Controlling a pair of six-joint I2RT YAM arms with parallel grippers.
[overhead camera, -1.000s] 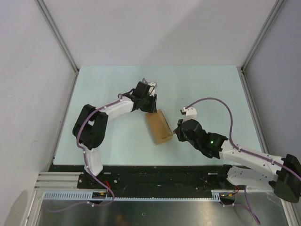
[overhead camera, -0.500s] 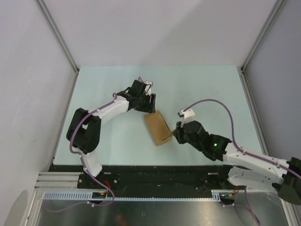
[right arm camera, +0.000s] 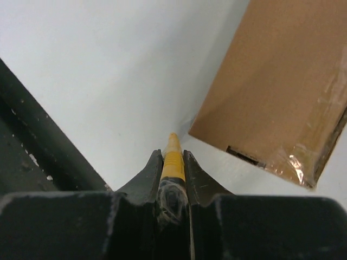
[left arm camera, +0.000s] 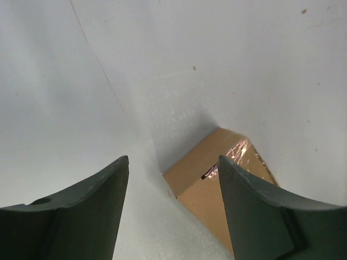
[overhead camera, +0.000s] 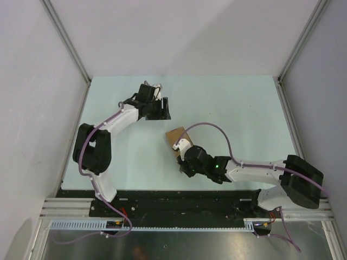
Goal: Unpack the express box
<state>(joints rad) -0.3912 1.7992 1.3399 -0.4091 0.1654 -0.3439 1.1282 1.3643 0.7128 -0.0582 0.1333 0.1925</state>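
The right tool point(right arm camera: 173, 155) is clamped narrow on a slim yellow knife point(right arm camera: 173, 162). The knife sits lengthwise in the slit between the two dark fingers, and its pointed yellow end sticks out just past the fingertips. Ahead of this tool and off to its right lies the box point(right arm camera: 282, 81), a plain brown carton flat on the pale worktop point(overhead camera: 233, 108). The knife's end is near the closest corner of the box but apart from it, with a strip of bare worktop between them. I cannot tell whether the knife's end touches the worktop. Along the box edge that faces this tool there is a thin dark slot. Clear tape point(right arm camera: 295, 162) is wrinkled and shiny at the corner farther to the right. To the left of the right tool runs the dark strip at the worktop's near edge.

The left tool point(left arm camera: 173, 160) stands wide, its two dark fingers far apart with nothing between them. Beyond its fingertips, a little toward its right finger, one corner of the box points back at it. Shiny tape shows along the top edge there, with a small dark gap under it. The box is clear of both fingers.

From above, the box lies between the two tools. The right arm's wrist covers its nearer end.
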